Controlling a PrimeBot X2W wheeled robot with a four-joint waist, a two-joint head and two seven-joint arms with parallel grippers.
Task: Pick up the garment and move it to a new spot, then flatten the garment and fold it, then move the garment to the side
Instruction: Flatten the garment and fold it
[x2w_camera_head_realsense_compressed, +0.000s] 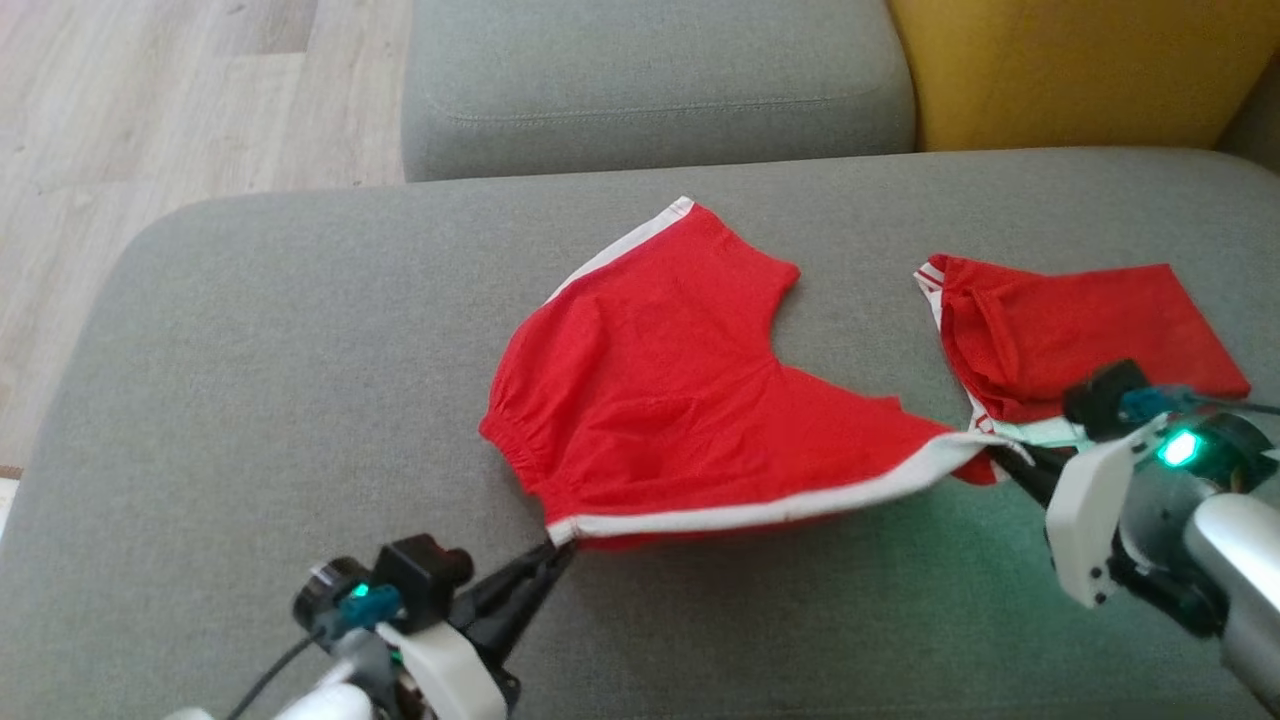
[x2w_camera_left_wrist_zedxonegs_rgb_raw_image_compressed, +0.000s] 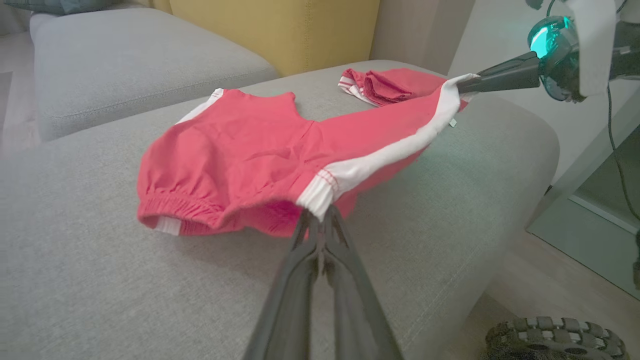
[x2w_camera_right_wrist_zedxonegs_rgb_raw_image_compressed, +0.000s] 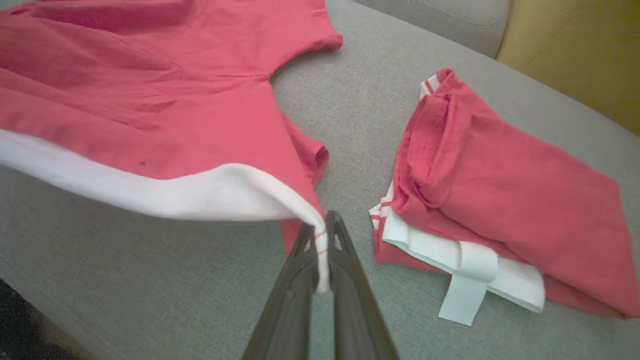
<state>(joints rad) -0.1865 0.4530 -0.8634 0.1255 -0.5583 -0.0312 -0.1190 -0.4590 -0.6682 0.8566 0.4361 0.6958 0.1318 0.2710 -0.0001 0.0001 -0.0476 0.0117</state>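
Note:
The garment (x2w_camera_head_realsense_compressed: 680, 390) is a pair of red shorts with white side stripes, spread on the grey sofa seat (x2w_camera_head_realsense_compressed: 250, 380). Its near white-striped edge is stretched and lifted between both grippers. My left gripper (x2w_camera_head_realsense_compressed: 560, 545) is shut on the striped waistband corner at the lower left, seen close in the left wrist view as garment (x2w_camera_left_wrist_zedxonegs_rgb_raw_image_compressed: 240, 155) pinched by the gripper (x2w_camera_left_wrist_zedxonegs_rgb_raw_image_compressed: 320, 220). My right gripper (x2w_camera_head_realsense_compressed: 1000, 450) is shut on the opposite corner at the right; in the right wrist view the gripper (x2w_camera_right_wrist_zedxonegs_rgb_raw_image_compressed: 320, 240) clamps the white edge of the garment (x2w_camera_right_wrist_zedxonegs_rgb_raw_image_compressed: 150, 115).
A second red garment (x2w_camera_head_realsense_compressed: 1070, 320), folded, lies on the seat at the right, just beyond my right gripper; it appears as the folded garment (x2w_camera_right_wrist_zedxonegs_rgb_raw_image_compressed: 500, 200) in the right wrist view. A grey cushion (x2w_camera_head_realsense_compressed: 650, 80) and a yellow cushion (x2w_camera_head_realsense_compressed: 1080, 70) stand behind. Wooden floor (x2w_camera_head_realsense_compressed: 150, 100) lies left.

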